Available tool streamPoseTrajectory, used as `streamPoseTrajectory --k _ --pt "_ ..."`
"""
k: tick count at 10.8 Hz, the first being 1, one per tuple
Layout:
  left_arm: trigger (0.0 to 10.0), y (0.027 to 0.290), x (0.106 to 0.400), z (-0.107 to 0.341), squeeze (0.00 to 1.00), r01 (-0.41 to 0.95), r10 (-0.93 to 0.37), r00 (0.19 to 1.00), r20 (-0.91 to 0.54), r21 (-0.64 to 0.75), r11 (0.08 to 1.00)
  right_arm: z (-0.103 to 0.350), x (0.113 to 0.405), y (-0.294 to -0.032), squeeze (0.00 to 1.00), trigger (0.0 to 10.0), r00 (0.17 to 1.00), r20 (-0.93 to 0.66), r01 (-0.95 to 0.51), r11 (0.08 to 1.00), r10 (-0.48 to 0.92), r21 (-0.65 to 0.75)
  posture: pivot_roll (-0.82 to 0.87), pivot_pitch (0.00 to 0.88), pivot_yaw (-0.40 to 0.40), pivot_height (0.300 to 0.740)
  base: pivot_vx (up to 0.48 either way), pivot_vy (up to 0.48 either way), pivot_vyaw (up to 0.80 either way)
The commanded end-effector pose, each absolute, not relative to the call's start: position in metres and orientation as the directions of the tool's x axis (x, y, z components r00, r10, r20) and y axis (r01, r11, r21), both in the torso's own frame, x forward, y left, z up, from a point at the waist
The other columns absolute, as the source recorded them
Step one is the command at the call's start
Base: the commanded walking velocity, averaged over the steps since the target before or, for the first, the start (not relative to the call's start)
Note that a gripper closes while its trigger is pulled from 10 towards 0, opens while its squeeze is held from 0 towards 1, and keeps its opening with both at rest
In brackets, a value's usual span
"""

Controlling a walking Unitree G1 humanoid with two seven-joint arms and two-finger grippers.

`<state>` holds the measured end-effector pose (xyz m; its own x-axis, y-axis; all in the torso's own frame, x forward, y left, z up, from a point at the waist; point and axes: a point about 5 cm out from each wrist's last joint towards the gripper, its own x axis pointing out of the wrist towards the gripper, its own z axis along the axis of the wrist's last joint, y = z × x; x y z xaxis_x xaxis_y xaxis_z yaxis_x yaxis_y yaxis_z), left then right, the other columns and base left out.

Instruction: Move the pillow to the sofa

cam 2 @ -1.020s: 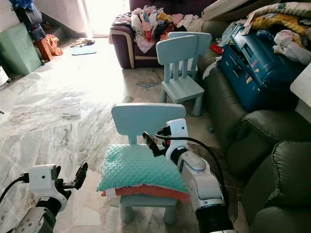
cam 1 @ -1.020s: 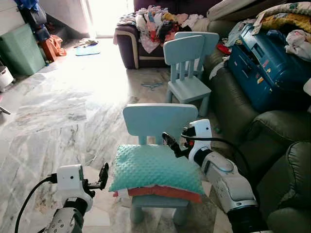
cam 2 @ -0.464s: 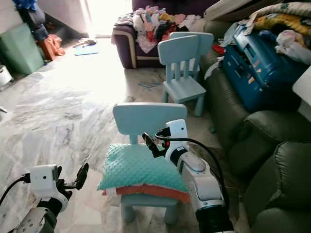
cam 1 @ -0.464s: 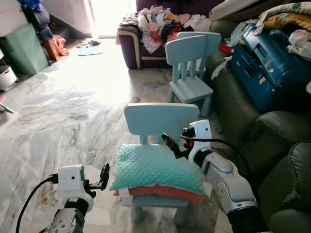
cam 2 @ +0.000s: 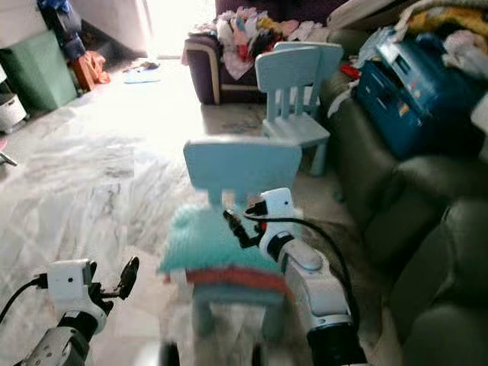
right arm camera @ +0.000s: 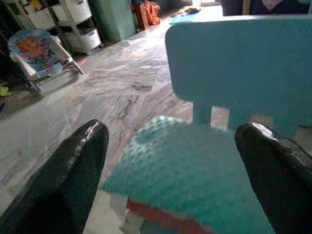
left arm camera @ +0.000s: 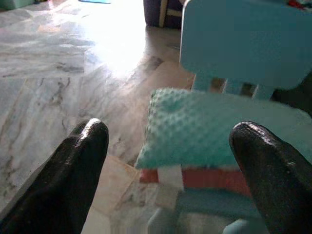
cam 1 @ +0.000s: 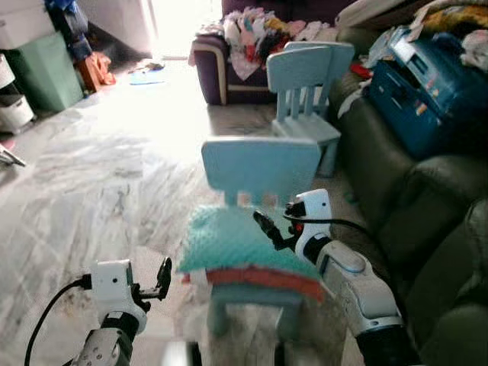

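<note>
Head views blurred, most heavily in the near part.

Left gripper (cam 1: 162, 276) is held low at the near left, over the marble floor (cam 1: 91, 175), short of the pillow's left edge and apart from it. In the left wrist view its fingers (left arm camera: 73, 165) are spread wide, nothing held between them; the pillow's corner is framed in the gap.

Right gripper (cam 1: 264, 227) is poised over the pillow's front right part, well short of the chair back. In the right wrist view its fingers (right arm camera: 68, 165) are likewise spread wide and empty, with the pillow seen between them. It is not touching the pillow.

Pillow (cam 1: 229, 242): teal, dimpled top, an orange-red layer showing along its front edge. It is lying flat on the seat of a small light-blue chair (cam 1: 261, 163), overhanging the seat at the front.

To the right, a dark green sofa (cam 1: 396, 221) is seen, with a blue suitcase (cam 1: 427, 91) lying on it farther back.

Beyond, a second light-blue chair (cam 1: 303, 75) is stood beside the sofa. Farther still, a dark purple sofa (cam 1: 217, 65) is piled with clothes (cam 1: 263, 30). At the far left, a green bin (cam 1: 42, 72).
</note>
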<state>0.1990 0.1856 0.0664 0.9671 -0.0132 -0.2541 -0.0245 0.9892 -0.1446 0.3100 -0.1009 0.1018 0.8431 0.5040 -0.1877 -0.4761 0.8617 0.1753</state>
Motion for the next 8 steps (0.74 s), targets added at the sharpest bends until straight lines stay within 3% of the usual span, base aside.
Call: streamPoseTrajectory --k 1,5,8 --pt "10.0 0.1868 0.1988 0.0672 0.0 -0.03 -0.004 0.967 -0.253 -0.132 0.991 0.1039 0.3101 -0.1017 0.0 10.0 0.844 -0.185 -0.476 0.862 0.503 0.171 -0.11 0.048 0.032 0.586 0.0 0.0 0.0" --pt "10.0 0.1862 0.1988 0.0673 0.0 -0.032 -0.002 0.968 -0.252 -0.13 0.991 0.105 0.3109 -0.1017 0.0 10.0 0.846 -0.18 -0.476 0.862 0.503 0.171 -0.11 0.048 0.03 0.52 0.0 0.0 0.0" --pt "10.0 0.1856 0.199 0.067 0.0 -0.033 -0.001 0.968 -0.251 -0.13 0.991 0.1059 0.3126 -0.103 0.0 10.0 0.85 -0.177 -0.471 0.866 0.497 0.17 -0.11 0.048 0.028 0.52 0.0 0.0 0.0"
